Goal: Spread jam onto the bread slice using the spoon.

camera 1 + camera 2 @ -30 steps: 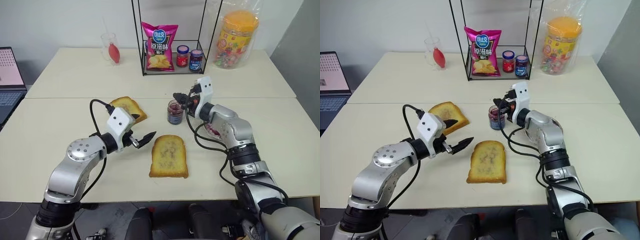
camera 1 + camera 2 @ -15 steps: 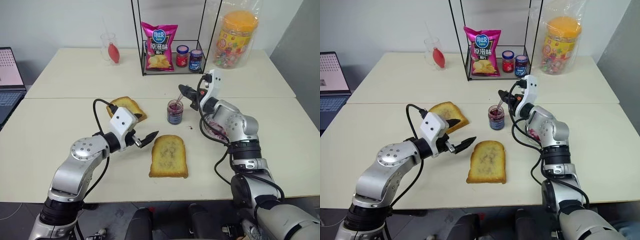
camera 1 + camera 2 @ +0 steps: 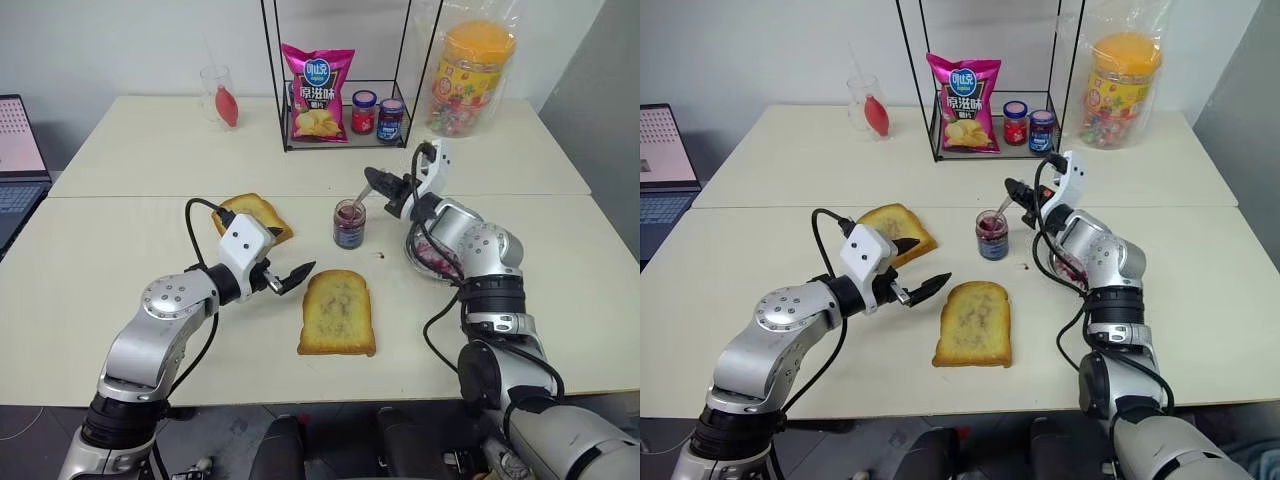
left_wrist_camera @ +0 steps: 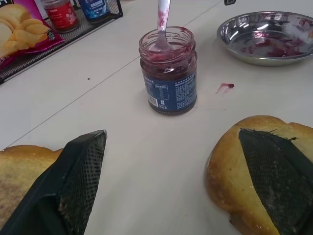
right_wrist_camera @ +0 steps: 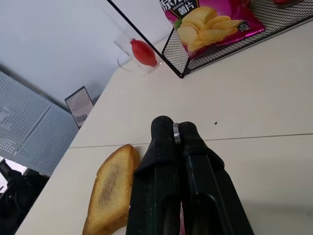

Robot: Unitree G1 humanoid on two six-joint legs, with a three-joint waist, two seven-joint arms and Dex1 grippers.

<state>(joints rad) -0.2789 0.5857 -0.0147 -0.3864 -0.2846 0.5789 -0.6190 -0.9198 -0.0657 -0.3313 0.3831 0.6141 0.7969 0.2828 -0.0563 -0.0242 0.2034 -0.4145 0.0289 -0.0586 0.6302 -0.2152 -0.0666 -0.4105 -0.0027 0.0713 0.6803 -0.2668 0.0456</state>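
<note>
The bread slice (image 3: 338,312) lies flat near the table's front, its centre grey-brown. Behind it stands the small open jar of jam (image 3: 349,223). The spoon (image 4: 163,19) slants out of the jar with its bowl down in the jam. My right gripper (image 3: 370,177) is shut on the top of the handle, just above and to the right of the jar. A sliver of metal shows between its fingertips (image 5: 175,133). My left gripper (image 3: 290,275) hovers open and empty at the slice's left edge, one finger (image 4: 274,166) over the crust.
A second toast (image 3: 255,215) lies behind my left gripper. A steel bowl (image 4: 266,36) smeared with jam sits right of the jar, with a jam drop (image 4: 225,87) beside it. A wire rack (image 3: 335,100) with chips and two jars, a candy tub (image 3: 470,75), a glass (image 3: 220,95) and a laptop (image 3: 18,150) stand further off.
My right gripper has rolled and drifted up and to the right, so the spoon handle now slants out of the jar. The left arm has kept still.
</note>
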